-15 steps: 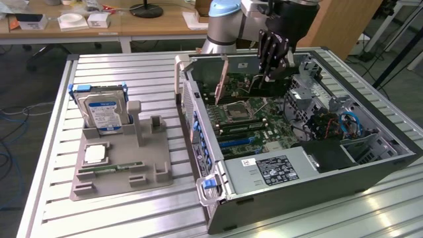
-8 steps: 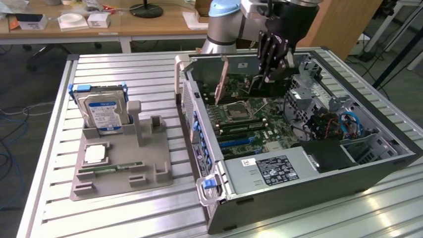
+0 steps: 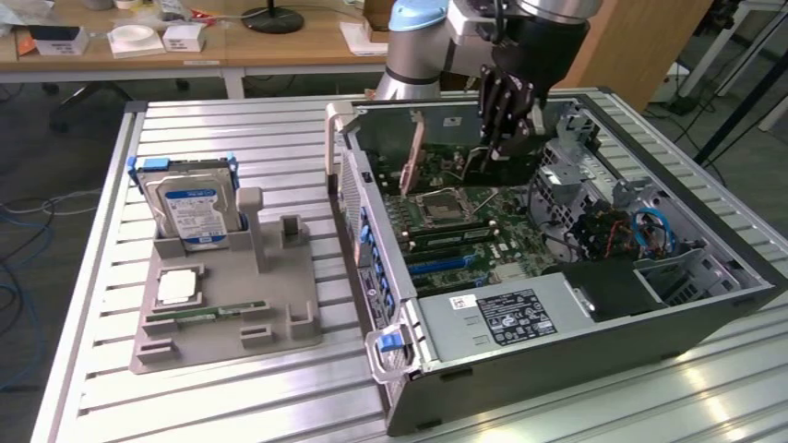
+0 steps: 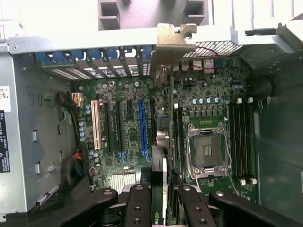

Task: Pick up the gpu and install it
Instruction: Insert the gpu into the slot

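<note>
The gpu shows edge-on in the wrist view as a thin dark card running away from my fingers. Its pale metal bracket reaches the row of blue-latched rear slots of the open computer case. My gripper is shut on the card's near end. In the exterior view the gripper hangs inside the case over the motherboard, with the card's bracket end towards the rear wall. The card lines up just beside the blue slot; whether it is seated I cannot tell.
A grey holder on the exterior view's left carries a blue-labelled hard drive, a green memory stick and a small silver chip. Inside the case are the bare CPU socket, the power supply and cables.
</note>
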Available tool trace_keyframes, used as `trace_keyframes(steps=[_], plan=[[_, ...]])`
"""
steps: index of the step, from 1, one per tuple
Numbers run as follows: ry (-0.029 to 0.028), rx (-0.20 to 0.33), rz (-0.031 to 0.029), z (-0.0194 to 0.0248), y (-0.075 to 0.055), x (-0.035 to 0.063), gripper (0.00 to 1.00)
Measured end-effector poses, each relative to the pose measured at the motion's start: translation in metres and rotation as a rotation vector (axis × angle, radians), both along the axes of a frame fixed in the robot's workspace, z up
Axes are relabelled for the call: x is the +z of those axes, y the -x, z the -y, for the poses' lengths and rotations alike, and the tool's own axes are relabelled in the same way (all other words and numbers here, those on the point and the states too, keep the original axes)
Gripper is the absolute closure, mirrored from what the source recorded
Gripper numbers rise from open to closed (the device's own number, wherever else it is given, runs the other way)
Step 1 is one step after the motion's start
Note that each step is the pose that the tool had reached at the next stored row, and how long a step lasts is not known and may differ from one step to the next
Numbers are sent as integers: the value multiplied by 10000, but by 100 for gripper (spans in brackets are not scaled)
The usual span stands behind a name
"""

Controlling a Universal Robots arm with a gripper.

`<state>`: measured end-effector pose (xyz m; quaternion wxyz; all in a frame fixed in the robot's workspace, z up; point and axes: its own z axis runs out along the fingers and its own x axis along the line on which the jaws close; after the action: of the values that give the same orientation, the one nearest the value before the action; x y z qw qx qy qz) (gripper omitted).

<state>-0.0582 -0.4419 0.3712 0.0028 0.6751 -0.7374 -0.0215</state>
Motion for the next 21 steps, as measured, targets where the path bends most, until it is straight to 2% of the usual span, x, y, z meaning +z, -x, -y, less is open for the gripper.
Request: trace_keyframes(steps=[2,8,11,13,15,17,21], plan=[[14,168,-1,0,-14,-35,74],[14,1203,7,0,-15,-129,74],[-10,1228,36,-1,-18,-139,74],[45,1222,192,-31,-18,-145,74],[76,1208,312,-48,-18,-155,74],[90,1122,390,-52,-14,-173,74],[132,779,485,-53,-2,-227,74]])
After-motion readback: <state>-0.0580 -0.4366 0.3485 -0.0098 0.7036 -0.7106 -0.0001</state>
